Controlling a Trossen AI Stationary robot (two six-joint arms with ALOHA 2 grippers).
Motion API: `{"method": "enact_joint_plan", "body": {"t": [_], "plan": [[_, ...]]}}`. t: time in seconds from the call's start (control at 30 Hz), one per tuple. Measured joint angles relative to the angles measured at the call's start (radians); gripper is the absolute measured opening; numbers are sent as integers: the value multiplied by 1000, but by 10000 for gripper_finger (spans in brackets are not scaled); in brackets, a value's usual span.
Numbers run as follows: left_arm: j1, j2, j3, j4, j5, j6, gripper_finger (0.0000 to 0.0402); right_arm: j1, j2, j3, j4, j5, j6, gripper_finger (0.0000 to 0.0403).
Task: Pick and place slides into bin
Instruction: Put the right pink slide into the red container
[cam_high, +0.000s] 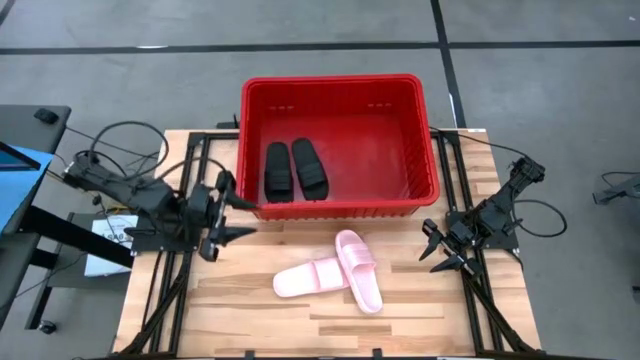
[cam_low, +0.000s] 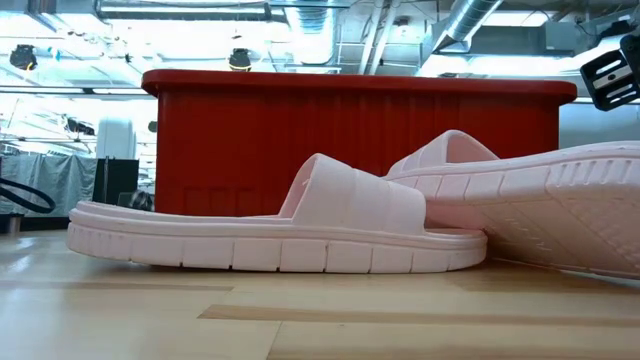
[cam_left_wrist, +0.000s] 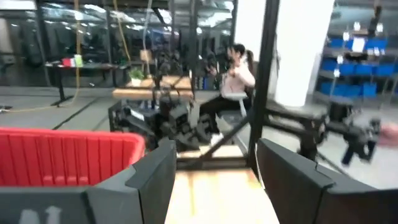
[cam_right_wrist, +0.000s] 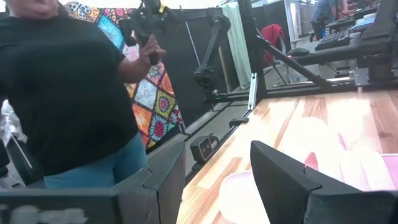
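Note:
The red bin (cam_high: 340, 95) stands at the table's far middle. The black pair of slides (cam_high: 295, 170) lies flat on its floor at the left. The two pale pink slides (cam_high: 340, 272) lie on the wooden table in front of the bin, one slide's end resting over the other; they fill the low view (cam_low: 300, 225). My left gripper (cam_high: 232, 218) is open and empty by the bin's near left corner. My right gripper (cam_high: 440, 252) is open and empty to the right of the pink slides, which show blurred in the right wrist view (cam_right_wrist: 348, 168).
Black frame rails (cam_high: 180, 260) run along both sides of the table. A person (cam_right_wrist: 68, 93) stands beyond the table's edge in the right wrist view; another sits far off in the left wrist view (cam_left_wrist: 233, 78). Bare wood (cam_high: 230, 310) lies near the front edge.

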Motion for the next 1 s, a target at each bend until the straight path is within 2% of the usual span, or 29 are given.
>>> {"method": "enact_joint_plan", "body": {"t": [0.33, 0.5, 0.77, 1.0], "plan": [[-27, 0, -86, -7, 6, -22, 215, 0, 0, 0, 0, 0, 0, 173], [-26, 0, -89, -11, -1, -83, 215, 0, 0, 0, 0, 0, 0, 173], [-26, 0, -89, -23, 29, -84, 215, 0, 0, 0, 0, 0, 0, 173], [-26, 0, -89, -98, 29, -95, 215, 0, 0, 0, 1, 0, 0, 173]]}}
